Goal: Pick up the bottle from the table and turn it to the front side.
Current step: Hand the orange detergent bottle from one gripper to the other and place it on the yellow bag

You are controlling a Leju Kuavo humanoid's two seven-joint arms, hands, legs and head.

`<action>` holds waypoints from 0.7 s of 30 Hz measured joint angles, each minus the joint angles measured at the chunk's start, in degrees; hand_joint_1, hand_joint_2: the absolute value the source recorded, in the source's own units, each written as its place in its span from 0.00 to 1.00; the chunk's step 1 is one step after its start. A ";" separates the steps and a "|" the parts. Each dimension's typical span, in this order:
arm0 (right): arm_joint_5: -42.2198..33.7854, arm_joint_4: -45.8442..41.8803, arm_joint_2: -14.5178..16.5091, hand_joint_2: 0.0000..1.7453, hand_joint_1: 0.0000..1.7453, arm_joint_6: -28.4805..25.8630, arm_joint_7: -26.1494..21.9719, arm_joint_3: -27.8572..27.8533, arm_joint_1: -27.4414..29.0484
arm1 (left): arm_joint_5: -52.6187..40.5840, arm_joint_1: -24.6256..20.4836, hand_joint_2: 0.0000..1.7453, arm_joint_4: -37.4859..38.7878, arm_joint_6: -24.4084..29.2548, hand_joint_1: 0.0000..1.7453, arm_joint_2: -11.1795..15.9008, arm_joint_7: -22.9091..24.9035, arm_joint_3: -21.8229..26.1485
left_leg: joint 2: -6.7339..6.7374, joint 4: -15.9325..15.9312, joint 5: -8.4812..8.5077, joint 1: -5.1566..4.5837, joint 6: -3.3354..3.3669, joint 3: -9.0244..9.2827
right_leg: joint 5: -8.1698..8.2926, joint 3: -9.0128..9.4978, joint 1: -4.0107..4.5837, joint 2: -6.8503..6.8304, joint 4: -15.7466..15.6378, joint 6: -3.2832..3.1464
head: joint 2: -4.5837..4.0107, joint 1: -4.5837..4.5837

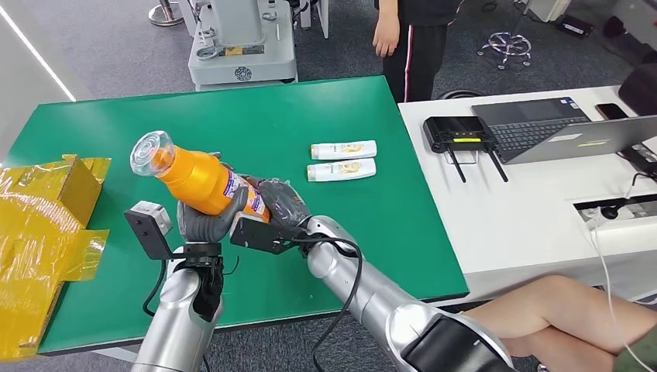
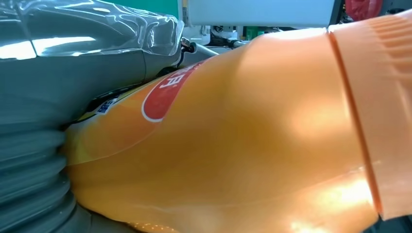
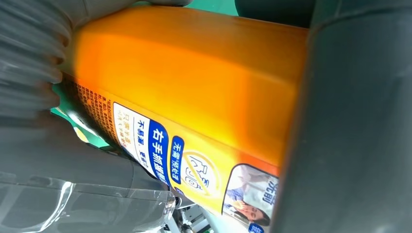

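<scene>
An orange bottle [image 1: 197, 180] with a clear cap [image 1: 150, 153] hangs tilted above the green table [image 1: 325, 108], cap end up and to the left. My left hand [image 1: 208, 219] grips its body from below. My right hand [image 1: 280, 205] wraps the bottle's lower end, where a white and blue label shows. Close up in the left wrist view, the orange bottle [image 2: 243, 145] lies against the grey thumb [image 2: 73, 63]. The right wrist view has the printed label side of the bottle [image 3: 184, 97] between grey fingers [image 3: 350, 121].
Two small white tubes [image 1: 343, 160] lie side by side on the green table. Yellow packaging [image 1: 46, 225] sits at the left edge. A white table [image 1: 542, 209] at the right carries a laptop [image 1: 573, 128] and a black device [image 1: 457, 133]. A person [image 1: 414, 39] stands behind.
</scene>
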 joint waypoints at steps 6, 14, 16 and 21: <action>-0.08 0.09 -0.03 1.00 0.40 -0.58 -0.42 0.01 0.14 | 0.00 0.16 1.00 0.09 0.38 1.00 0.00 -0.77 0.06 | 0.00 0.00 0.00 0.00 0.00 0.00 | 0.00 0.00 0.00 0.00 0.00 0.00 | 0.00 0.01; -0.16 -0.97 -0.37 1.00 0.00 -6.53 -1.21 0.17 1.49 | -0.45 0.04 1.00 0.39 0.73 1.00 0.09 -0.96 0.05 | 0.00 0.00 0.00 0.00 0.00 0.00 | 0.00 -0.01 0.00 0.00 0.00 0.00 | 0.00 -0.01; -0.38 -2.52 -0.67 1.00 0.00 -8.17 -2.17 0.17 2.27 | -0.65 -0.10 1.00 0.41 0.87 1.00 0.21 -0.91 0.05 | 0.02 0.00 0.00 0.00 0.00 0.00 | 0.00 -0.01 0.00 0.02 0.00 0.00 | 0.00 -0.01; -0.50 -10.79 -1.69 1.00 0.00 -14.93 -4.62 -0.02 6.17 | -1.06 -0.38 1.00 0.46 1.34 1.00 0.55 -0.83 0.07 | -0.03 0.00 -0.01 0.00 -0.01 -0.02 | -0.01 -0.03 0.00 -0.01 0.00 0.00 | 0.00 0.00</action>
